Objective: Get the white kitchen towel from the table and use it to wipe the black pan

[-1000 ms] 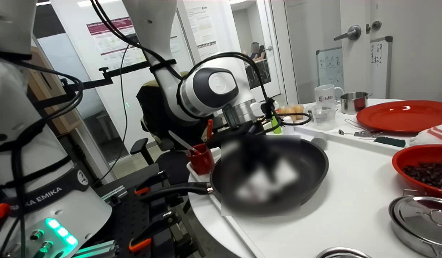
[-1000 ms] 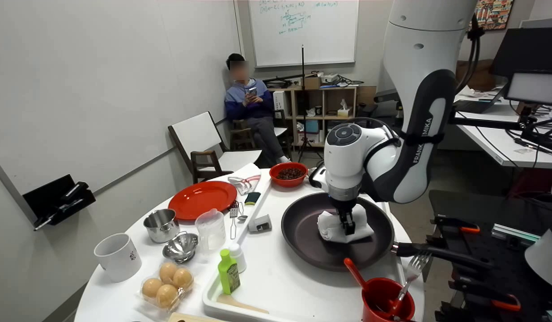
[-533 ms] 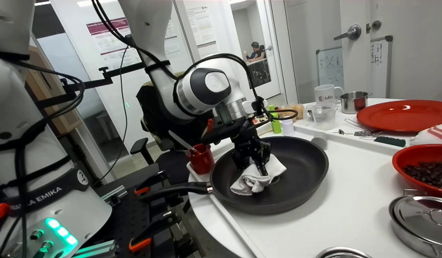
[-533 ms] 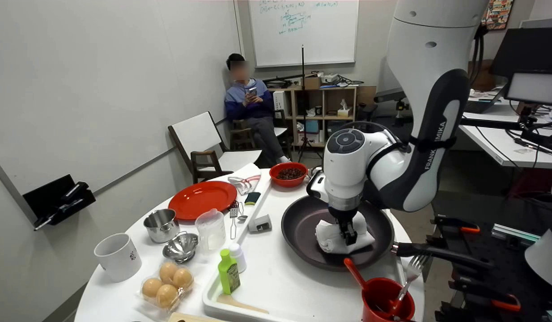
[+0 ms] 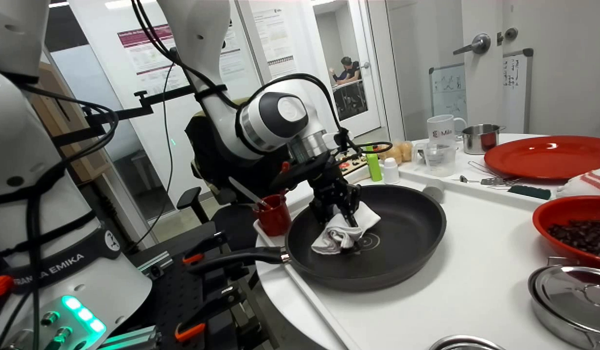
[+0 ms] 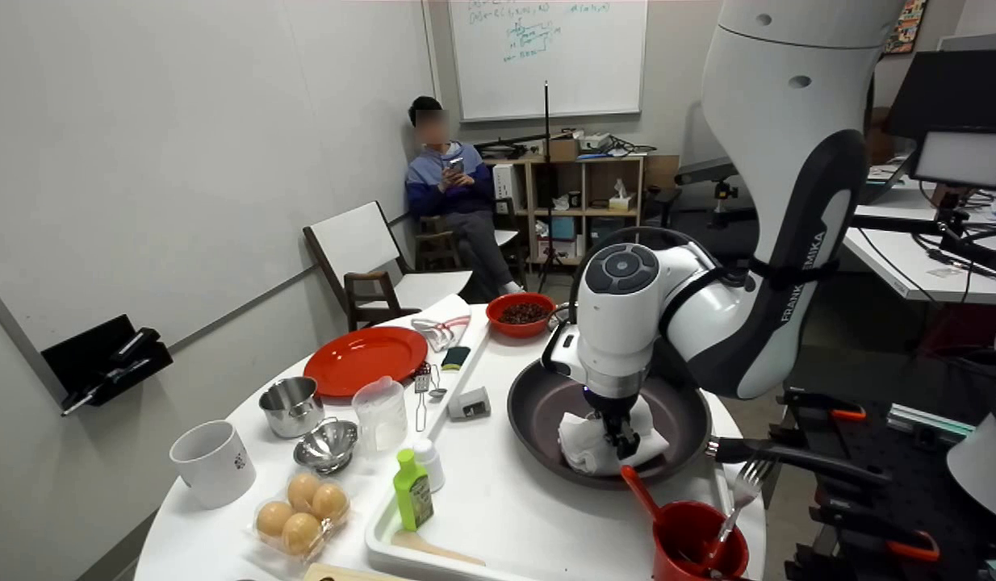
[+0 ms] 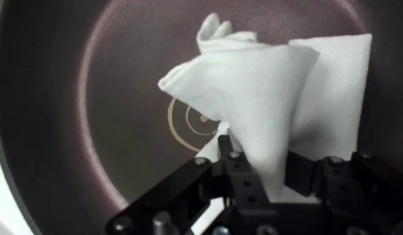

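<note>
The black pan (image 5: pixel 407 223) sits on the white tray and shows in both exterior views (image 6: pixel 542 403). Its bare floor with a ring logo fills much of the wrist view (image 7: pixel 133 85). The white towel (image 5: pixel 336 236) lies bunched inside the pan, also in an exterior view (image 6: pixel 583 445). In the wrist view the towel (image 7: pixel 260 78) has a fold standing up between the fingers. My gripper (image 7: pixel 258 151) is closed on that fold, its fingers held apart by the cloth. It points down into the pan, low over its floor, in both exterior views (image 5: pixel 340 219) (image 6: pixel 623 442).
A red cup (image 6: pixel 696 532) with utensils stands close to the pan. A green bottle (image 6: pixel 413 491) and white bottle (image 6: pixel 429 466) stand by the tray rim (image 6: pixel 385 524). A red bowl (image 5: pixel 562 233), steel pot (image 5: pixel 572 291) and red-striped towel (image 5: pixel 591 182) are also around.
My gripper has dragged the towel across the pan floor, toward the side with the red cup. The pan's ring logo is now uncovered in an exterior view. The pan has stayed in place.
</note>
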{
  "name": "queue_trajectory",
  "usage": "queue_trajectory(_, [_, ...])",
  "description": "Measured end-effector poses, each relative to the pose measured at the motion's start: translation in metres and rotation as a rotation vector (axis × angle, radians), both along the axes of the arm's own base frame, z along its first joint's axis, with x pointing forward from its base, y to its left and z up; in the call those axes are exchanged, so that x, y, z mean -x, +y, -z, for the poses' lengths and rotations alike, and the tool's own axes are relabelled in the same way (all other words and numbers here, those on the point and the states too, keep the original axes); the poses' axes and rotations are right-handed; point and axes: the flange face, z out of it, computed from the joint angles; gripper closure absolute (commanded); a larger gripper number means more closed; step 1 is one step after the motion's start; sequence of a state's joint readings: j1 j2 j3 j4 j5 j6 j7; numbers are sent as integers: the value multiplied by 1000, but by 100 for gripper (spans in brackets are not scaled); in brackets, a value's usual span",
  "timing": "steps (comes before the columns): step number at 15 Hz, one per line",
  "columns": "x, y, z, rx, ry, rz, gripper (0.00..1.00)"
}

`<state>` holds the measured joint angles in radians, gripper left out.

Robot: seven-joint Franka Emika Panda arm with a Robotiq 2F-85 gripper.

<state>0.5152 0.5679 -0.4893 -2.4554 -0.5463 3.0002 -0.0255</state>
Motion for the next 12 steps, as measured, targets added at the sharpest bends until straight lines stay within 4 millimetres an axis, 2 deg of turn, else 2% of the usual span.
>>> queue_trajectory(6, [-39,-2,-10,7,-72,0,91])
queue_trajectory(9, [-61,-13,-15,13,-108,19,91])
queue_trajectory(12, [-72,-31,-13,25,-122,46,91])
